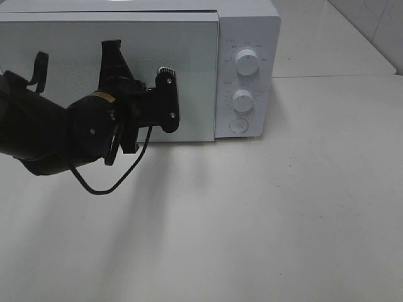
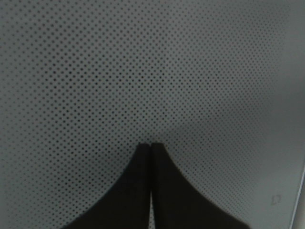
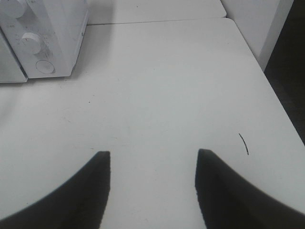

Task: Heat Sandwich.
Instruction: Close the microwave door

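A: Where is the sandwich?

B: I cannot tell; no view shows it. The microwave (image 1: 249, 38) stands at the back of the surface (image 1: 283, 207) with its door (image 1: 56, 63) shut.

A: And the left fingers (image 2: 140, 167)?

B: Pressed together, holding nothing; their tips are right up at the dotted glass of the door; whether they touch it I cannot tell.

A: The right fingers (image 3: 86, 191)?

B: Spread wide, nothing between them; they hang over bare surface, well apart from the microwave.

A: And the panel?

B: It lies right of the door; the upper knob (image 1: 246, 61) sits above the lower knob (image 1: 242, 99), and a round button (image 1: 238, 125) sits below both, all white. A black cable (image 1: 107, 185) loops down from the left arm (image 1: 44, 135).
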`<state>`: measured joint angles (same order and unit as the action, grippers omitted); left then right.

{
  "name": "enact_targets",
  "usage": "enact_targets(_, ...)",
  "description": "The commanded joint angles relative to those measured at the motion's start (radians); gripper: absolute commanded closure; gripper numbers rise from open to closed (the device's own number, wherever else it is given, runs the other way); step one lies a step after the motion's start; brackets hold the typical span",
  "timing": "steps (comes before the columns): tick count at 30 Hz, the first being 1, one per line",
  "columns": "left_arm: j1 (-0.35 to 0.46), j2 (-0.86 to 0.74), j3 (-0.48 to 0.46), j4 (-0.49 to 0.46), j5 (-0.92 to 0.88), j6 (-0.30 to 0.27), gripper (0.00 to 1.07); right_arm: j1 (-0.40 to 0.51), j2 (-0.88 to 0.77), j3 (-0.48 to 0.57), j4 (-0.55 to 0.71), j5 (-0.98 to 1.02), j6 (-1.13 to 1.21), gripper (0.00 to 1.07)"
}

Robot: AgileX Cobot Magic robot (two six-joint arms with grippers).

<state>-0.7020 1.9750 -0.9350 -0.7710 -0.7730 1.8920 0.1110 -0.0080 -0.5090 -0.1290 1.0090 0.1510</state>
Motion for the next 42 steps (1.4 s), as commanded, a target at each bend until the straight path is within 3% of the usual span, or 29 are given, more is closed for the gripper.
enact_targets(1,0.025,-0.008,-0.034,-0.003,-0.176,-0.001,1.07,-0.003,-0.023,0.006,-0.005,-0.008,-0.007,0.53)
enact_targets(29,0.048,-0.007,-0.034,0.003,-0.192,-0.003,1.07,-0.003,-0.023,0.006,-0.005,-0.008,-0.007,0.53)
enact_targets(37,0.025,-0.01,-0.031,-0.057,-0.184,-0.011,1.07,-0.003,-0.023,0.006,-0.005,-0.008,-0.007,0.53)
enact_targets(42,-0.007,-0.023,0.01,-0.073,-0.182,-0.065,1.07,-0.003,-0.023,0.006,-0.005,-0.008,-0.007,0.53)
